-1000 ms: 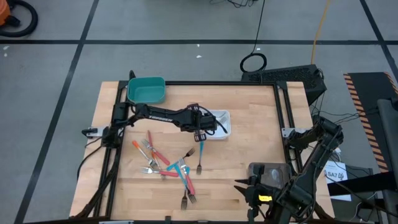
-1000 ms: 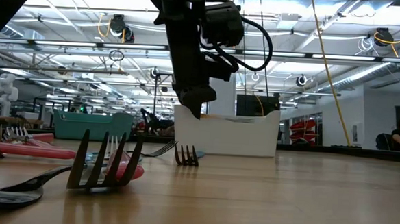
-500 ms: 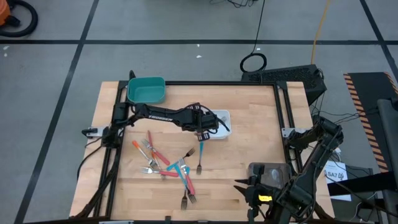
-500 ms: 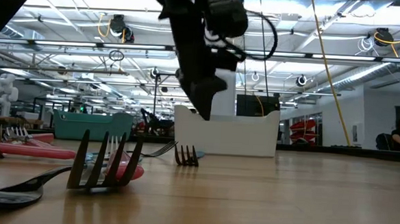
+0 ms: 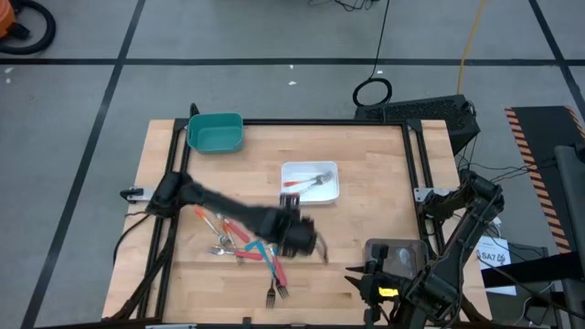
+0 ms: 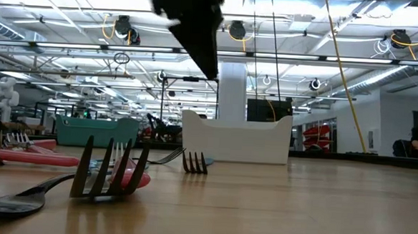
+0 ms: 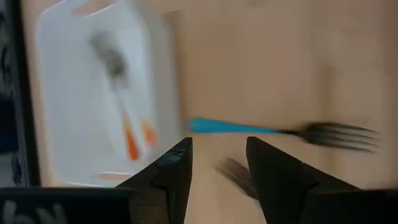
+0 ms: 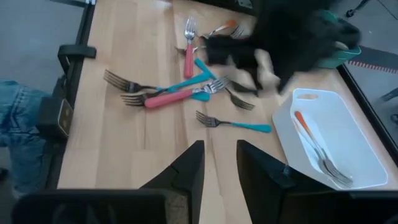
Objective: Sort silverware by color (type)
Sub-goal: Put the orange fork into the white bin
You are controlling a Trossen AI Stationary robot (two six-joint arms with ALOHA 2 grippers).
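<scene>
In the high view we see the left tool [image 5: 306, 245] over the wooden table [image 5: 375, 192], above the pile of forks [image 5: 239, 242] that lies in the front-left part of the table. The arm is blurred here, so we cannot tell its fingers from this view. The white tray [image 5: 310, 181] is near the table's middle and holds two forks with orange handles [image 5: 307, 182]. A teal tray [image 5: 215, 132] stands at the far-left corner. The right tool [image 5: 367, 274] waits at the table's front-right edge.

In the low view we see fork heads [image 6: 109, 170] close to the camera, and the white tray [image 6: 236, 136] behind them.

In the left wrist view the two fingers [image 7: 171, 171] stand apart and hold nothing. Beyond them a teal-handled fork [image 7: 280, 129] lies on the table, just beside the white tray [image 7: 68, 124].

In the right wrist view the fingers [image 8: 189, 165] stand apart with nothing between them.
</scene>
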